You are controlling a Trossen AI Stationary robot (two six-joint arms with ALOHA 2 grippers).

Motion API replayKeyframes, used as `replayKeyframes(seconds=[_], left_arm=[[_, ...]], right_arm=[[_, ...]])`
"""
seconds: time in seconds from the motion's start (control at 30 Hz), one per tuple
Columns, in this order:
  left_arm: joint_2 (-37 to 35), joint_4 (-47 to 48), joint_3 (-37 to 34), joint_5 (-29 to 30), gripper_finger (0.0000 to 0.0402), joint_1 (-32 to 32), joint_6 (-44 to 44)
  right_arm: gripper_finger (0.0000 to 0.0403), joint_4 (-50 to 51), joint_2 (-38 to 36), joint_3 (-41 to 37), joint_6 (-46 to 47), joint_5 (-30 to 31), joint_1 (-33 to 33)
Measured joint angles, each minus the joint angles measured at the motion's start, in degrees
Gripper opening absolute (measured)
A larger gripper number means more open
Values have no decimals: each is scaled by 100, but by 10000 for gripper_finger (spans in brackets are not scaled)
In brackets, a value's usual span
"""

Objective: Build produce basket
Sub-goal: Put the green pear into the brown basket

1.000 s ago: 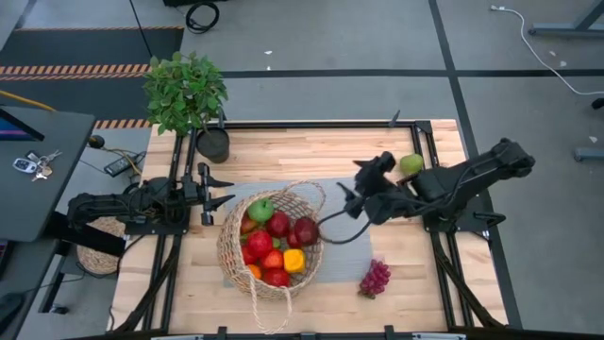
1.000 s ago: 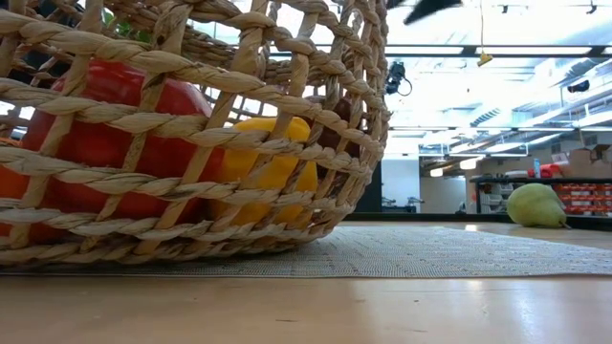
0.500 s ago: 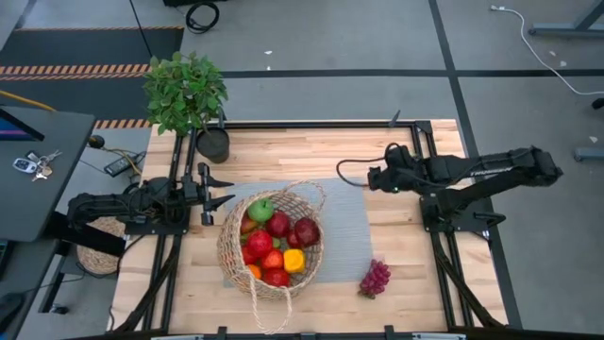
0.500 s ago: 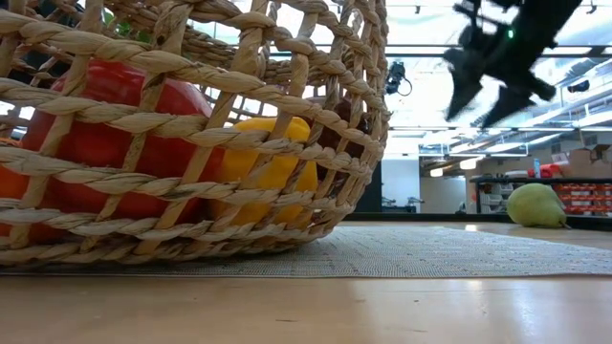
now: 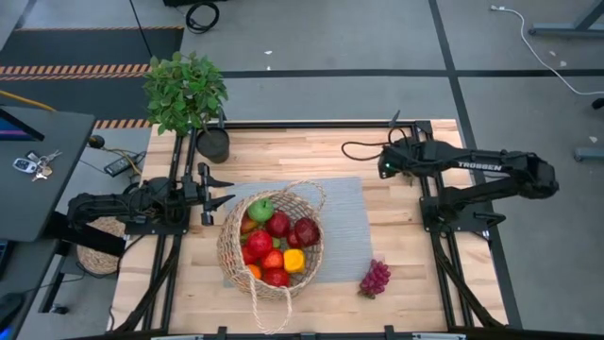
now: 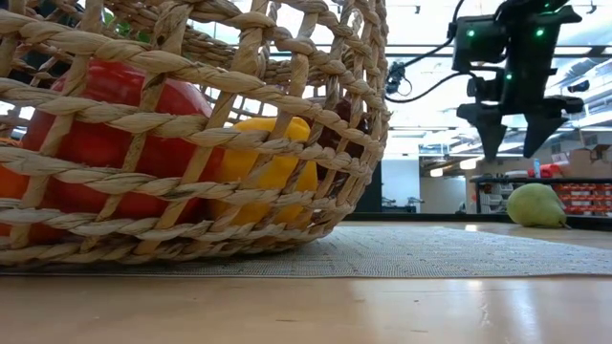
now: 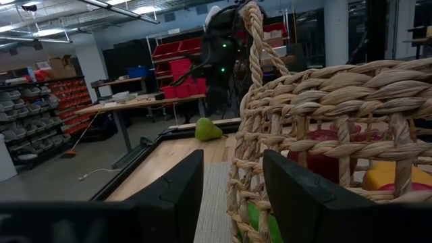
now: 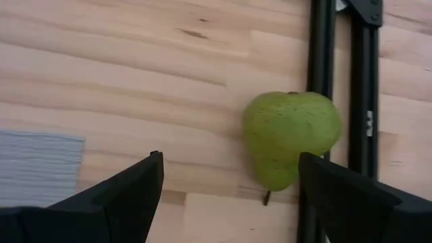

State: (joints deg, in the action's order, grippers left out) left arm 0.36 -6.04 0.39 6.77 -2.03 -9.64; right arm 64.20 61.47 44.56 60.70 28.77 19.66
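Note:
The woven basket stands on a grey mat, filled with produce: red apples, a green apple and a yellow pepper. Purple grapes lie on the wood near the front right. A green pear lies on its side by the table's far right rail; my right arm hides it in the high view. My right gripper hangs open above the pear, pointing steeply down and touching nothing. My left gripper waits open, left of the basket.
A potted plant in a black pot stands at the far left corner. The black frame rail runs right beside the pear. Bare wood lies between the mat's far edge and the table's back edge.
My right gripper has swung from just right of the basket toward the table's far right corner, sunk toward the pear, and tipped and rolled so that it points steeply down. It has stayed open. Its arm now covers the pear in the high view.

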Motion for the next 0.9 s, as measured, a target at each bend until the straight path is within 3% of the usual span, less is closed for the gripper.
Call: replayKeyframes(seconds=[0.43, 0.63, 0.9], left_arm=[[0, 0, -1, 2, 160, -1, 1], [0, 0, 0, 1, 160, -1, 1], [0, 0, 1, 2, 160, 0, 0]], right_arm=[[347, 203, 337, 7, -1146, -281, 1176], [348, -4, 923, 7, -1905, -111, 1670], [373, -302, 1717, 7, -2495, 62, 1810]])
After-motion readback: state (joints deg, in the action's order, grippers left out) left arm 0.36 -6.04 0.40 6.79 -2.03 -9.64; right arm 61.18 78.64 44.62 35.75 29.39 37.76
